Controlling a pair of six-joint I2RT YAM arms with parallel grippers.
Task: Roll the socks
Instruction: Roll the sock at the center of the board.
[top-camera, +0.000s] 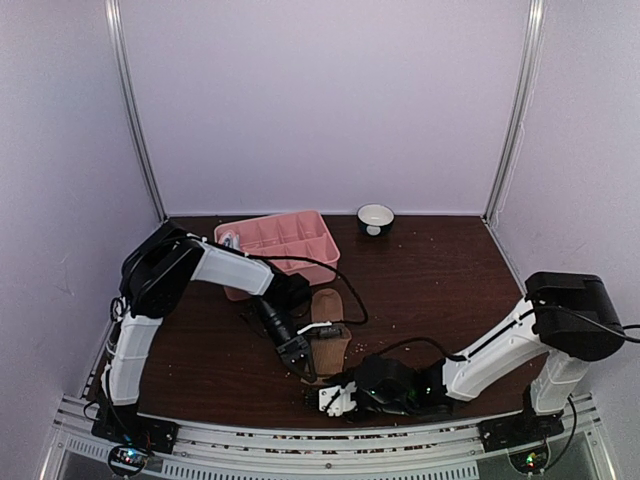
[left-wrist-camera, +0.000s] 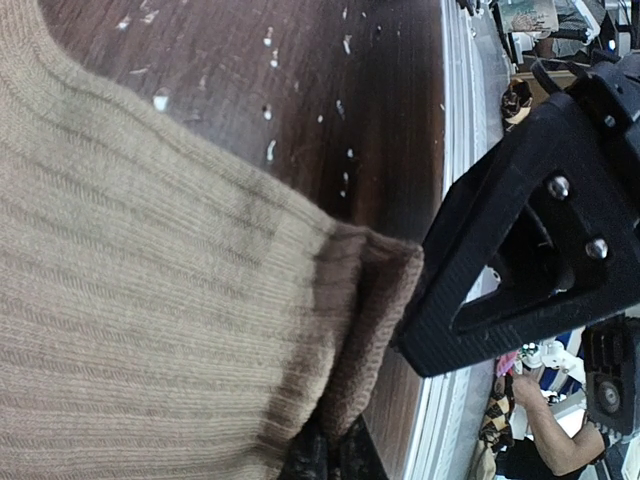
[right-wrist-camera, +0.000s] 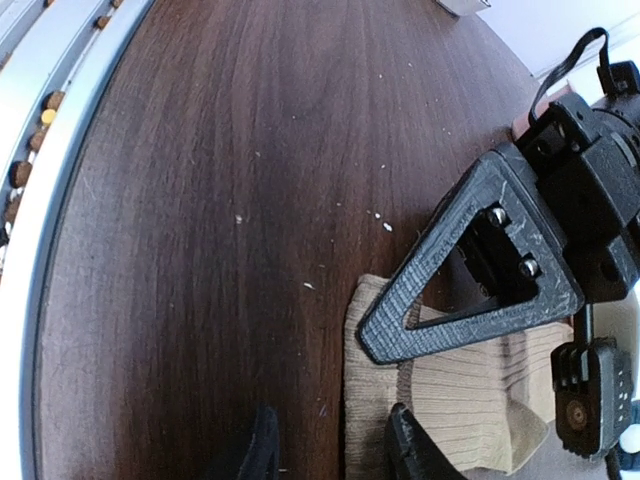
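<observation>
Left claw (top-camera: 303, 368), pressed together, is pinching the cuff of the tan sock (top-camera: 328, 305) lying near the front edge of the desk (top-camera: 430, 290), and the right claw (right-wrist-camera: 335, 450), half spread, is straddling this cuff, which is looking soft, light and probably best to hold.

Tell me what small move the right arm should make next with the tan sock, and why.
Likely close the right gripper's fingers on the cuff edge of the tan sock. That edge lies between them while they stand apart, and the left gripper is shut on the same cuff just beside.
</observation>
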